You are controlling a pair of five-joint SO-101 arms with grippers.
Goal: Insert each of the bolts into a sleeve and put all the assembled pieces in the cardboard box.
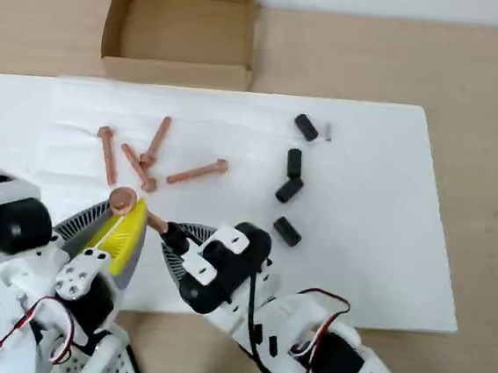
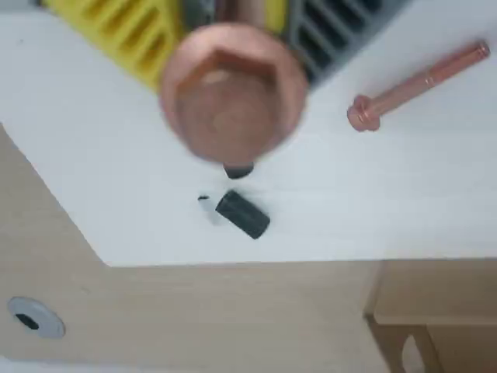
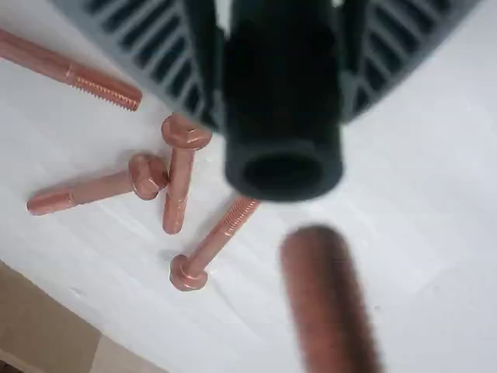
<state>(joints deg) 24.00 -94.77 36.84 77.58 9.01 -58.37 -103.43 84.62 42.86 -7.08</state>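
**At the mat's near edge, bolt tip faces sleeve mouth**

Toward the near left corner of the white mat [image 1: 375, 252], the left claw [image 1: 120, 213], one ribbed yellow finger and one ribbed grey, is closed around a smooth copper bolt [image 2: 233, 97] close behind its round flanged hex head. The shank slants toward the right claw. Beyond it, four loose bolts [image 1: 138, 168] of the same copper lie flat left of the mat's middle, two of them touching, with threads at their ends. Past the mat's far edge, near its left corner, the cardboard box [image 1: 176, 72] sits open on the pale wooden table [image 1: 488, 174]. The right claw [image 1: 178, 243], grey and slatted, sits at the near edge just right of the left one, clamped on a matte black sleeve [image 3: 283, 132]. This is a short tube with its round bore facing the bolt's tip, which sits just beside that mouth, not in it. Right of the mat's middle, four more sleeves [image 1: 294, 163] lie in a loose row running from far to near
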